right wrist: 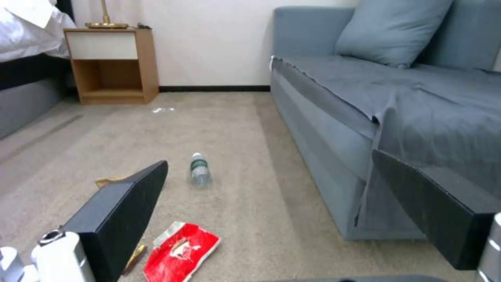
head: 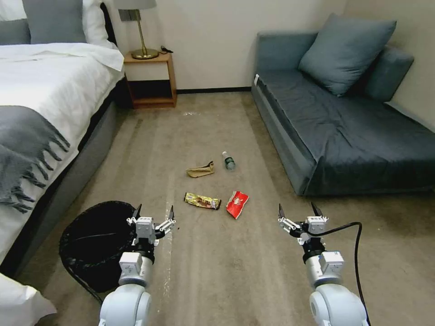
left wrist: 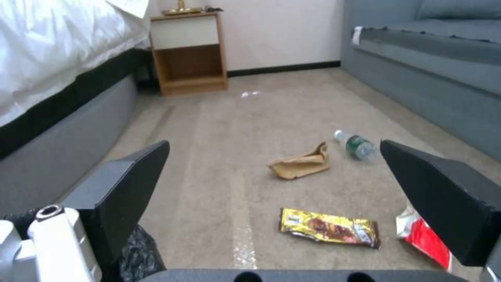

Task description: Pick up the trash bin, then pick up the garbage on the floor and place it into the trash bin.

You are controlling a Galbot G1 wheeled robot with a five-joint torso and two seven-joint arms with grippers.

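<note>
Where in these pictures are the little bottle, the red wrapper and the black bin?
bottle (head: 229, 161), head view, on its green label.
red wrapper (right wrist: 180, 251), right wrist view, on its red face.
black bin (head: 97, 244), head view, on its bag lining.

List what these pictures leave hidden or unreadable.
- Trash bin: head view, left arm covers its right rim; the inside is too dark to see.
- Red wrapper: left wrist view, partly behind a left pincer finger.
- Gold wrapper: right wrist view, mostly behind a right pincer finger.
- Bottle: label too small to read.
</note>
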